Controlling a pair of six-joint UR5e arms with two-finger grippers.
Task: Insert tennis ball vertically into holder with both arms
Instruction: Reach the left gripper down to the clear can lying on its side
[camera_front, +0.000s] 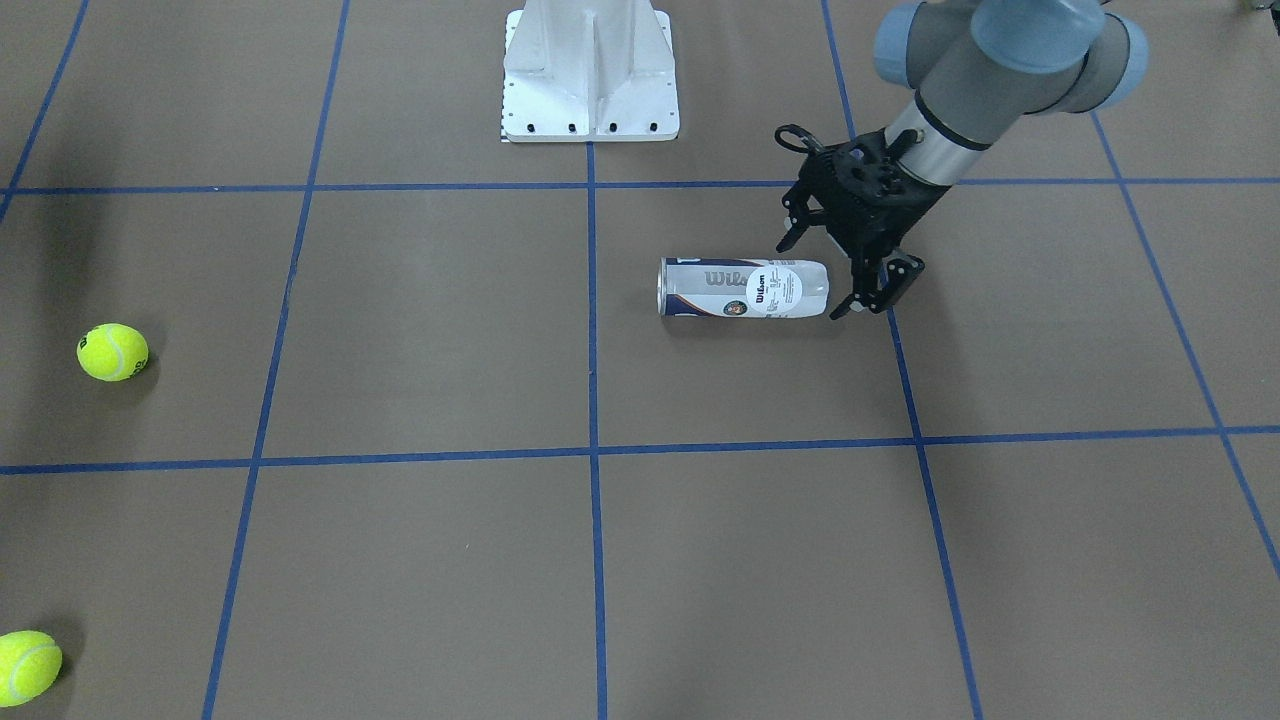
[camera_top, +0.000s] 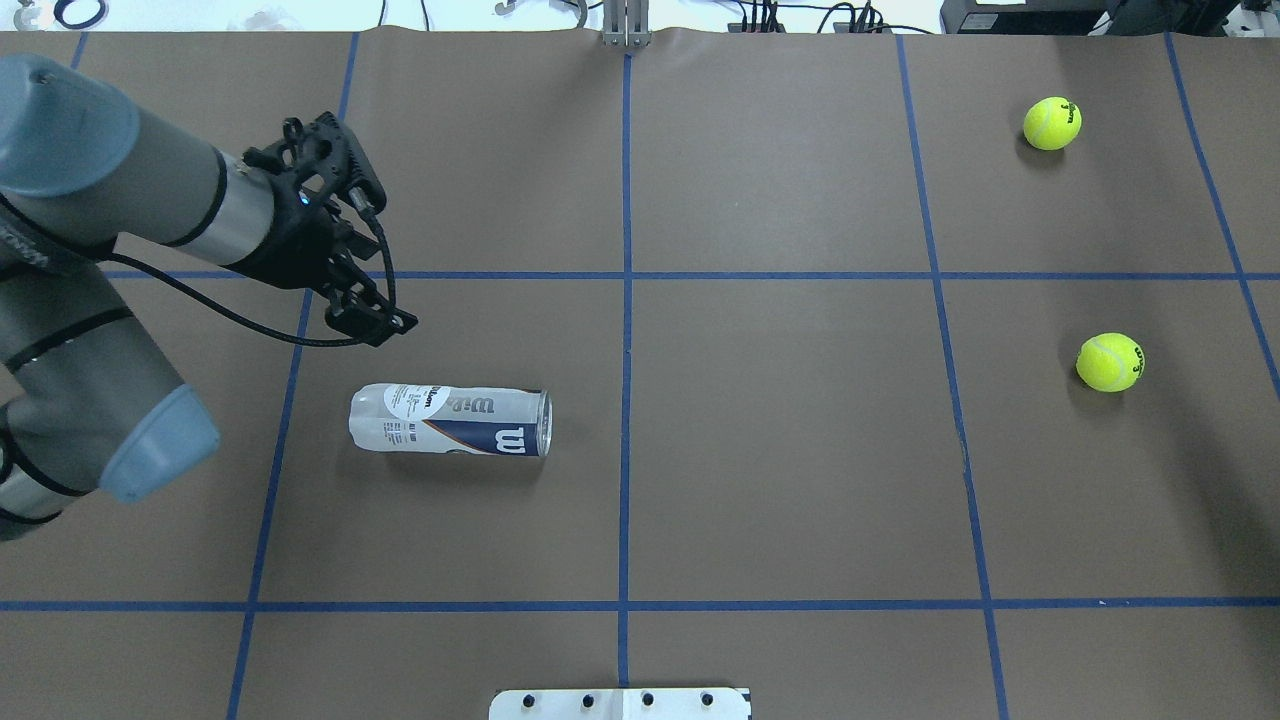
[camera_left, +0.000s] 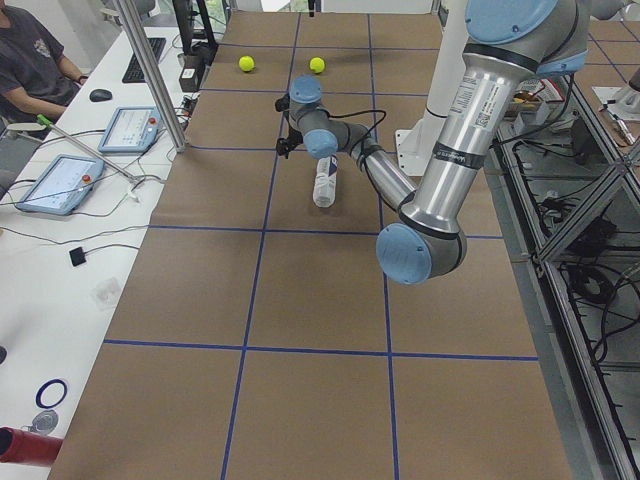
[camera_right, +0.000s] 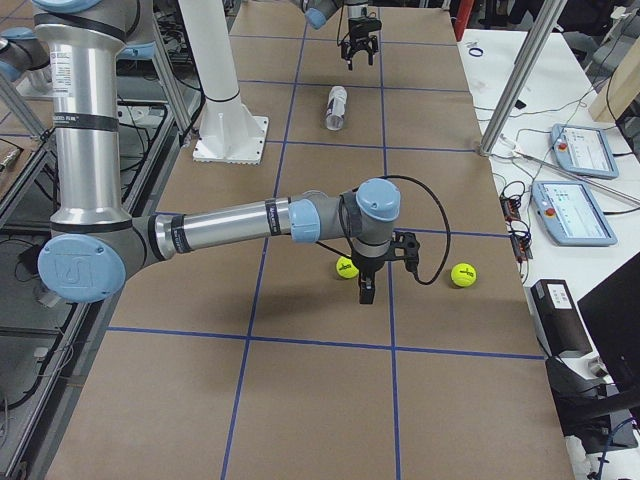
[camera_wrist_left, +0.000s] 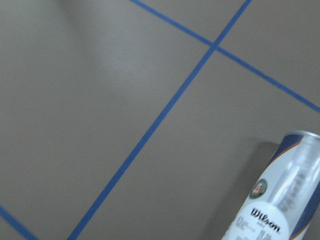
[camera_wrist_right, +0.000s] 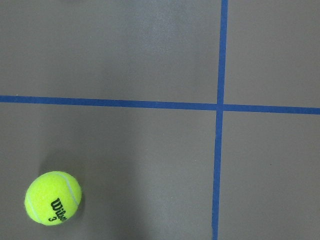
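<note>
The holder (camera_top: 450, 420), a clear Wilson can, lies on its side on the brown table, its metal-rimmed mouth toward the table's middle (camera_front: 743, 288). My left gripper (camera_front: 825, 278) hovers open and empty just beyond the can's closed end, apart from it; its wrist view shows the holder (camera_wrist_left: 280, 200) at the lower right. Two tennis balls (camera_top: 1052, 123) (camera_top: 1110, 362) rest on the right half of the table. My right gripper (camera_right: 366, 290) shows clearly only in the exterior right view, pointing down beside a tennis ball (camera_right: 347, 267); I cannot tell its state. That arm's wrist view shows a tennis ball (camera_wrist_right: 52, 205) at the lower left.
The white pedestal base (camera_front: 590, 80) stands at the robot's edge of the table. Blue tape lines grid the table (camera_top: 800, 450). A side bench with tablets (camera_left: 60, 180) and a seated person (camera_left: 30, 60) lies beyond the far edge.
</note>
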